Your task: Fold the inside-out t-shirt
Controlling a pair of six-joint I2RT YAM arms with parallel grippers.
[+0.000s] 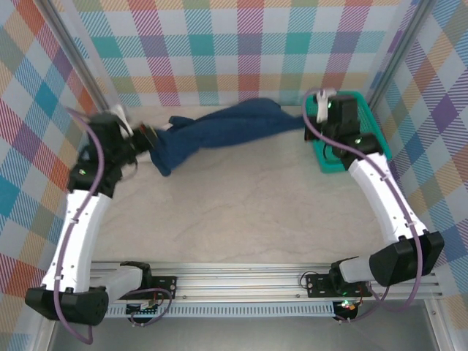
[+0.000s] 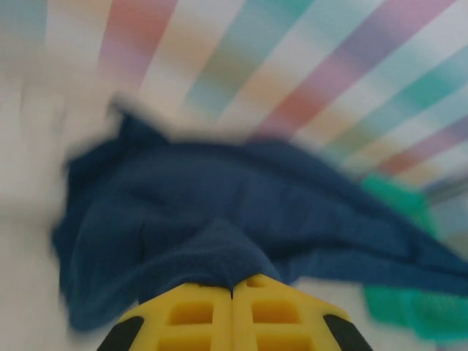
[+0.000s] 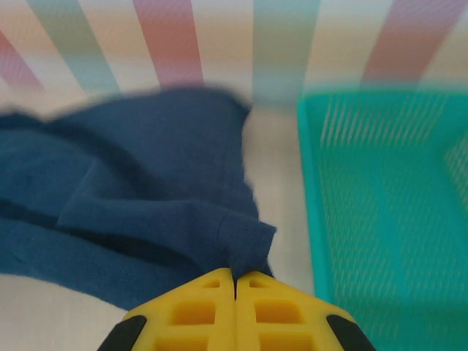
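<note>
Loads of bare table (image 1: 241,212) up front; checkered walls (image 1: 219,51) box in the back and sides. The navy t-shirt (image 1: 219,131) is bunched like a rope along the back wall, with the left gripper (image 2: 232,289) and right gripper (image 3: 235,276) each clamped on an end. A green basket (image 1: 326,162) sits right beside the right gripper.

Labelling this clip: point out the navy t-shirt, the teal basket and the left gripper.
Dark navy blue cloth t-shirt (image 1: 227,126): top view, mid-cloth.
Teal plastic mesh basket (image 3: 380,99): right wrist view, far rim.
Left gripper (image 2: 232,284): left wrist view, between yellow fingertips pinching the t-shirt.
</note>
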